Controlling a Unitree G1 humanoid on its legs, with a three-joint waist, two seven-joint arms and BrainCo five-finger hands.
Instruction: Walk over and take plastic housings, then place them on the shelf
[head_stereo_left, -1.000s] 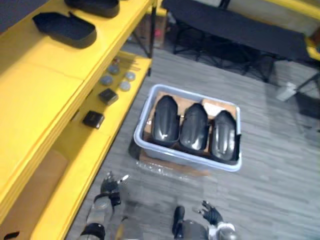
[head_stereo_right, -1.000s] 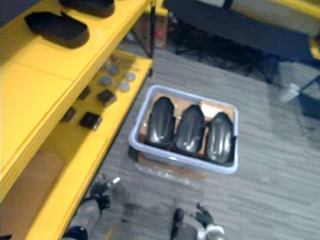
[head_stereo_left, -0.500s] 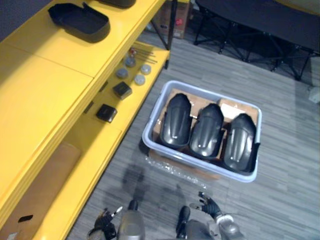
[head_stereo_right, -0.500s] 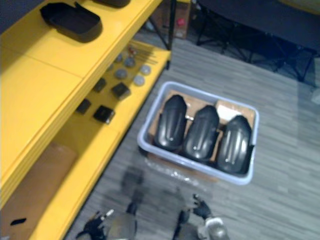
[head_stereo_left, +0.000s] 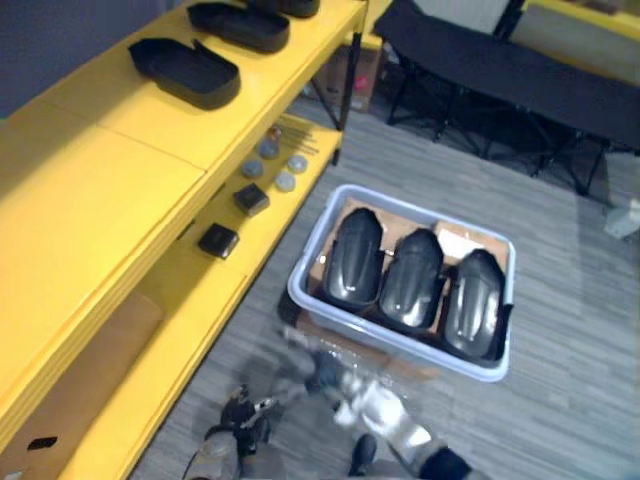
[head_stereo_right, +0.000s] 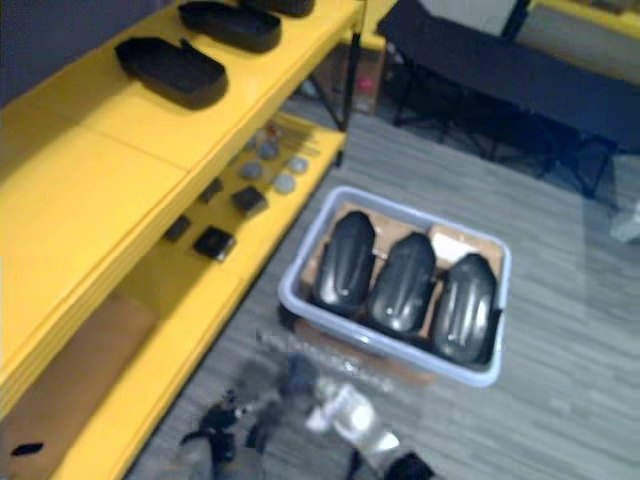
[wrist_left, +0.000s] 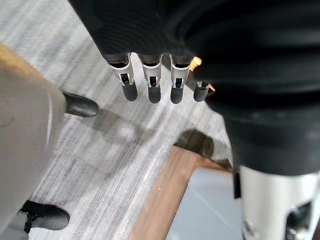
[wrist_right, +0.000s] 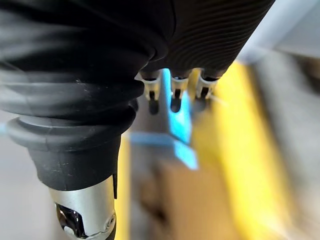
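- yellow shelf (head_stereo_left: 100, 170): near end of the top level is bare, so there's room for the parts. Three black tray-like shells (head_stereo_left: 185, 72) lie hollow side up at its far end, close to the front edge.
- Lower level: small black blocks (head_stereo_left: 218, 240) & grey discs (head_stereo_left: 285, 182) sit near the front edge; prob. not task items.
- left hand (wrist_left: 150, 87): low over the floor (head_stereo_left: 560, 330) by the bin's near left corner. Fingers hang straight w/ nothing in them, prob. just carried loose on the approach.
- right hand (wrist_right: 172, 97): fingers look relaxed, nothing held.
- grey bin (head_stereo_left: 395, 340): on a brown board (wrist_left: 160, 195) on the floor, just beside the shelf's front edge.
- Three black plastic housings (head_stereo_left: 410, 272) lie in the bin side by side, domed side up & touching. Packed snug, so they likely can't slide.
- Judgement: approach step, none picked yet. Next move needs a hand down past the bin's rim.
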